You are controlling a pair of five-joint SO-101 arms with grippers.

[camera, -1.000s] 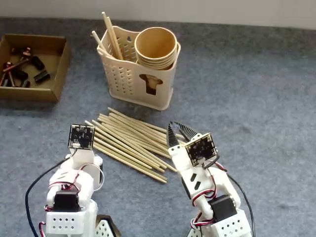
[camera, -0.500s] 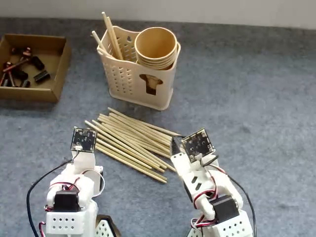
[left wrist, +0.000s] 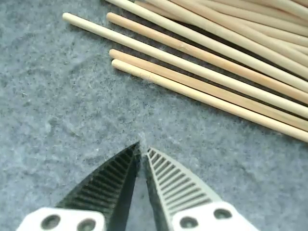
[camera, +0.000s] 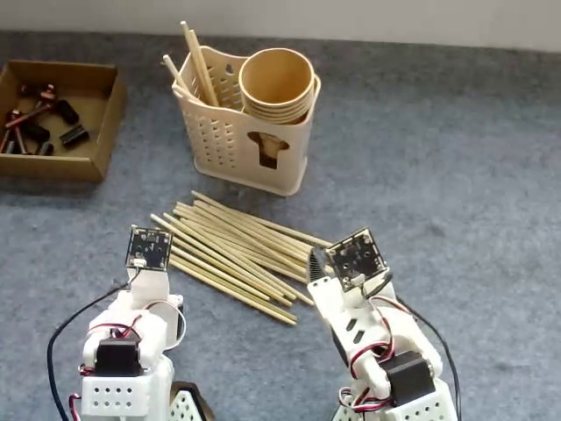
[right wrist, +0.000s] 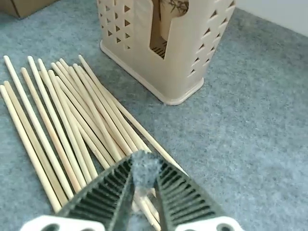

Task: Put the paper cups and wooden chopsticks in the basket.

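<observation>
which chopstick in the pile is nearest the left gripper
The outermost chopstick on the pile's edge facing the arm bases: bare carpet separates it from the shut left gripper, and all the others lie beyond it.

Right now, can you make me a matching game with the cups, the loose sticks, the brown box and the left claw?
Things:
1. paper cups
2. loose chopsticks
3. cardboard box
4. left gripper

Where or how:
A. shut, above bare carpet
B. holds small dark parts
C. stacked in the basket
D. lying in a pile in front of the basket

Pairs: 1-C, 2-D, 3-B, 4-A
</observation>
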